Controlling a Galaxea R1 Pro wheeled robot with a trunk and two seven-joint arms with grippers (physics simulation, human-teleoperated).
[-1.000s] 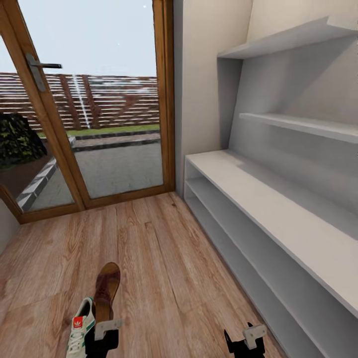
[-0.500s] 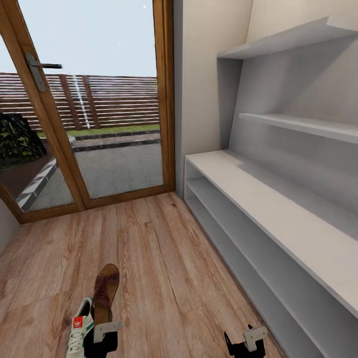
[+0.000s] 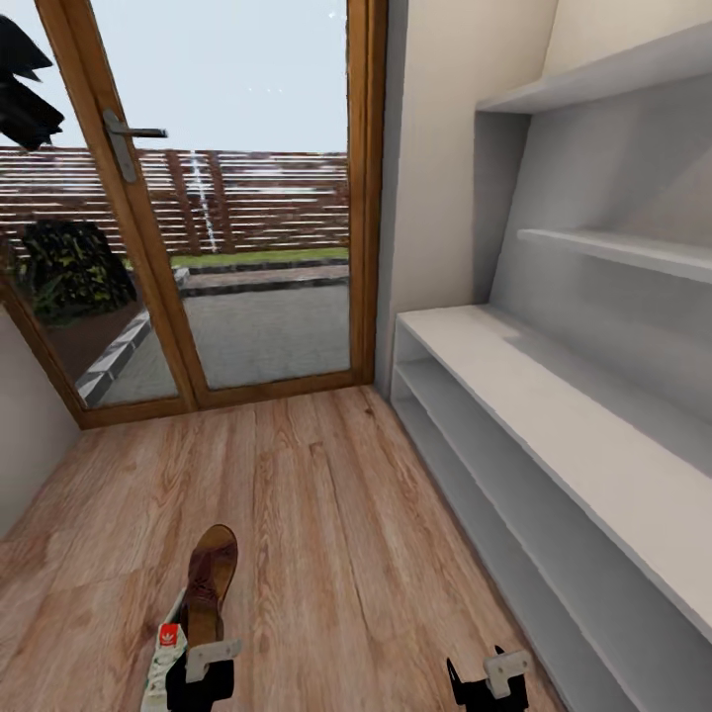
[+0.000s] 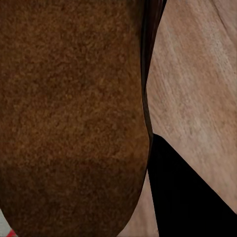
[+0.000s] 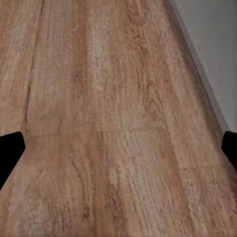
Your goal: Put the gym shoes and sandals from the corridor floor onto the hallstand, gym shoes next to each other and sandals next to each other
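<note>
Left pincer (image 3: 203, 661) pinching sandal (image 3: 208, 578); gym shoe (image 3: 166, 655) red tongue label unreadable; right pincer (image 5: 118, 148) spread.

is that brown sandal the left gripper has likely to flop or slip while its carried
The dark reddish-brown leather sandal juts out past the left gripper without drooping, so it is probably fairly stiff. Its broad brown face looks rough and matte, so slipping seems unlikely. Held near one end, the long shoe may swing or twist if moved quickly.

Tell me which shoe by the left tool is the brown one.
The sandal, reddish-brown with a tan insole, reaching farther toward the door; the gym shoe beside it is white with a red tongue label.
</note>
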